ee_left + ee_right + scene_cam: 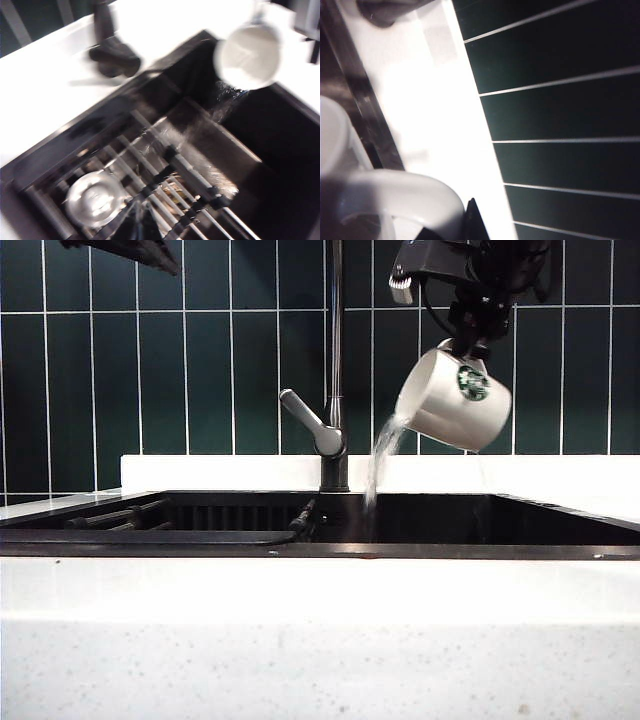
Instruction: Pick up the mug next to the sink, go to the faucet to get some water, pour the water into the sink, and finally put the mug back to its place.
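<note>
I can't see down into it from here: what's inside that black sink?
In the sink, water pours from the tilted mug held by the right pincer. Metal rack bars span the basin, with a round drain beneath. The bars cover part of the bottom.

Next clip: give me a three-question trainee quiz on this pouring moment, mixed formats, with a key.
1. True or false: the mug is upright.
2. Where does the water land? A) counter B) sink C) faucet
3. Which tool grips the mug's handle?

Key: 1 false, it tilts mouth-down toward the faucet. 2 B. 3 the right tool, shut on the handle above the sink; the left tool is at the exterior view's top-left edge.
</note>
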Controlling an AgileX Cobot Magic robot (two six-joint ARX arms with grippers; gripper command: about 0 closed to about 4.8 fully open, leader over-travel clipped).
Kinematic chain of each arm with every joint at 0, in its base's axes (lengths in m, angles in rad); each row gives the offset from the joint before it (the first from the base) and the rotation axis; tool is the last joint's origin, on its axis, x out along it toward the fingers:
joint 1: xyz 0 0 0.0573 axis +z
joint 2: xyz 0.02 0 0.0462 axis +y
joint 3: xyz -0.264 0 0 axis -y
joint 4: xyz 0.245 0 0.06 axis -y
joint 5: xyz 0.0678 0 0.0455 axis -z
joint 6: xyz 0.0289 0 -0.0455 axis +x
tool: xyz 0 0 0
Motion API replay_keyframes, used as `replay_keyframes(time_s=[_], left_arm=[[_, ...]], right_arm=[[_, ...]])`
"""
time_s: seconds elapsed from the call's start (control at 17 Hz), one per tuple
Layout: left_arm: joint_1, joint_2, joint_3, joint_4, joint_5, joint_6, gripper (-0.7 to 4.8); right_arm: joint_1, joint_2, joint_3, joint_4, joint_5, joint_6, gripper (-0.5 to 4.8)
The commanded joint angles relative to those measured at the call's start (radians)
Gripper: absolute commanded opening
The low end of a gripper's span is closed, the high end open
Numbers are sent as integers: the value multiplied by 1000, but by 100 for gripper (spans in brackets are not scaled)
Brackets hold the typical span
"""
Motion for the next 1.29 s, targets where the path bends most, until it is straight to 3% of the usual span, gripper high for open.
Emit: replay_keyframes(time_s=[0.06, 0.41, 1.29], left_arm=[[0, -25, 4, 8, -12, -23, -6], [0, -50, 4, 9, -12, -71, -6], [0, -150, -19, 11, -32, -92, -6]], right_arm=[[2, -3, 13, 81, 0, -168, -1], [7, 23, 12, 106, -26, -349, -1], [83, 23, 12, 95, 29, -400, -1]])
